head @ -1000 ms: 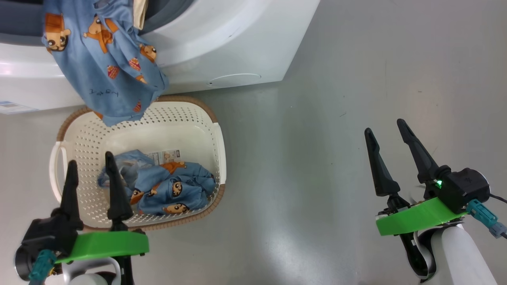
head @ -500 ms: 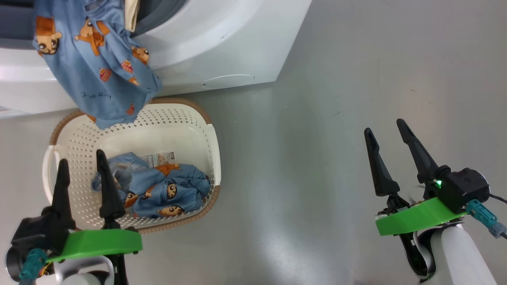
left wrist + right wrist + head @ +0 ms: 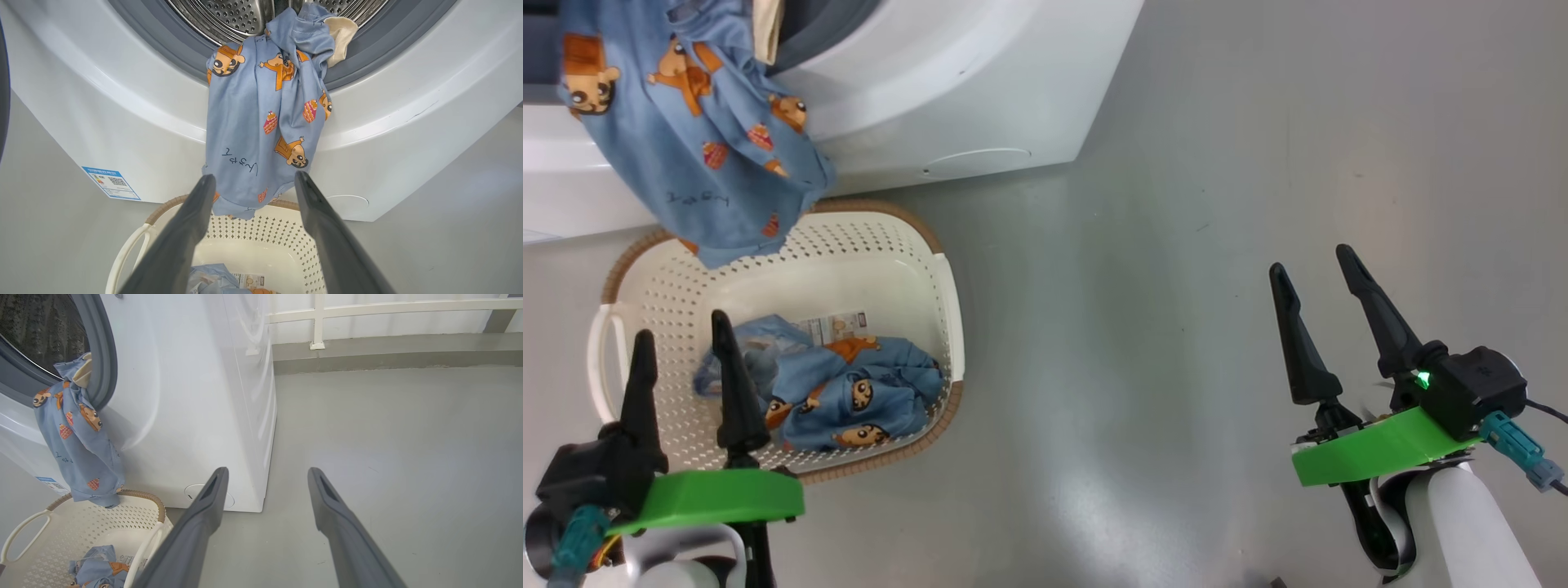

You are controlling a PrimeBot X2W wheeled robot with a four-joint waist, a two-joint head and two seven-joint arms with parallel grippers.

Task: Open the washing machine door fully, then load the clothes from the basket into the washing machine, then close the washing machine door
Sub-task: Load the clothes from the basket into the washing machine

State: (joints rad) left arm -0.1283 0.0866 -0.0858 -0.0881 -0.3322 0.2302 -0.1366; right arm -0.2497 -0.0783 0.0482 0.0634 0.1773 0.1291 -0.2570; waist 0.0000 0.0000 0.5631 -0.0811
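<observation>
upper left of the head view: a hanging garment (image 3: 686, 139) drapes from the washing machine (image 3: 947, 90) mouth, long axis pointing down the frame to the basket (image 3: 954, 327) rim. a bunched garment (image 3: 849, 392) lies inside it. left gripper (image 3: 680, 323) and right gripper (image 3: 1308, 257) stand spread, empty.

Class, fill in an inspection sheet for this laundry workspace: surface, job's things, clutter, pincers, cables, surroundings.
Surface: grey floor, smooth, with faint scuffs.
Job's things: washing machine with its drum uncovered. The hanging garment drapes from the opening down to the far rim of the basket. The bunched garment lies inside the basket.
Clutter: nothing seen.
Pincers: left pincer open, above the basket's near side, holding nothing. Right pincer open, over the floor, holding nothing.
Cables: dark cable and teal plug at the right wrist.
Surroundings: white railing beyond the machine.
</observation>
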